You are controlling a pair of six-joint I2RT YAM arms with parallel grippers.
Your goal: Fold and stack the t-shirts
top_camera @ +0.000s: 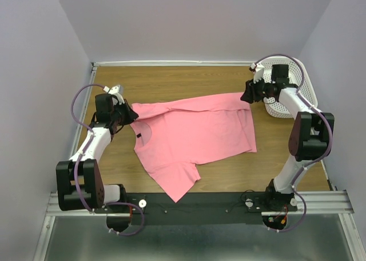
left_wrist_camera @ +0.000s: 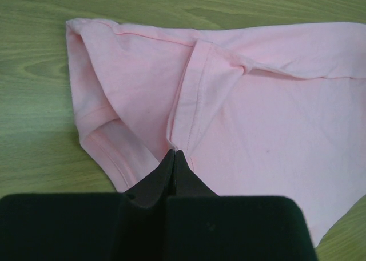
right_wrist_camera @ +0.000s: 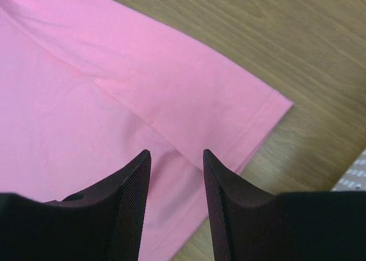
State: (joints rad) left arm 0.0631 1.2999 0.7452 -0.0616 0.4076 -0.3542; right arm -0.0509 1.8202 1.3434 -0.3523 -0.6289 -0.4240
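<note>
T-shirt [top_camera: 194,132] of salmon pink lies spread across the middle of the wooden table [top_camera: 171,81], its neck opening toward the left arm with a small dark label [top_camera: 138,136] at the rim; one short sleeve [top_camera: 182,184] points toward the near edge; the far edge is turned over in a narrow band (the cloth is not flat there). Left gripper [top_camera: 130,113] sits at the shirt's left end, beside the neck; its wrist view shows the black fingers [left_wrist_camera: 191,184] pressed together at the tips with a ridge of the shirt pinched between them; the other sleeve lies folded on the wood just beyond. Right gripper [top_camera: 247,95] is at the shirt's far right corner; its jaws stand apart over the hem corner [right_wrist_camera: 269,109], with nothing gripped between them. White mesh basket [top_camera: 300,89] stands at the table's far right, just behind the right gripper, apart from the shirt.
</note>
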